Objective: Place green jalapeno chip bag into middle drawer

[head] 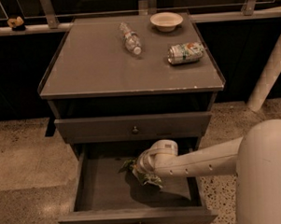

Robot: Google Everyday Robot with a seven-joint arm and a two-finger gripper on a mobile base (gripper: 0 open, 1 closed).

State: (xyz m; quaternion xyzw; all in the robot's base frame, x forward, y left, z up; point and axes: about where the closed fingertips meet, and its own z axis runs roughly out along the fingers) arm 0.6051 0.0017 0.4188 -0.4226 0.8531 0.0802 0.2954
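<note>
Green bag [152, 179], claw [136, 169] in drawer [104, 192], can [186, 52] above

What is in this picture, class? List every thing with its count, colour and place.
cabinet: one, grey-brown, centre
plastic bottle: one, clear, lying on the cabinet top, toward the back
bowl: one, pale, back of the top, right of the bottle
drink can: one, silver-green, on its side, right part of the top
closed drawer: one, grey-brown, round knob, under the top
middle drawer: one, grey-brown, pulled open, lowest
green jalapeno chip bag: one, olive-green, inside the middle drawer
small object: one, pale, on the ledge at far upper left; kind unclear
pole: one, white, right of the cabinet
arm: one, white, reaching in from the right
gripper: one, white, low inside the middle drawer, at the bag
</note>
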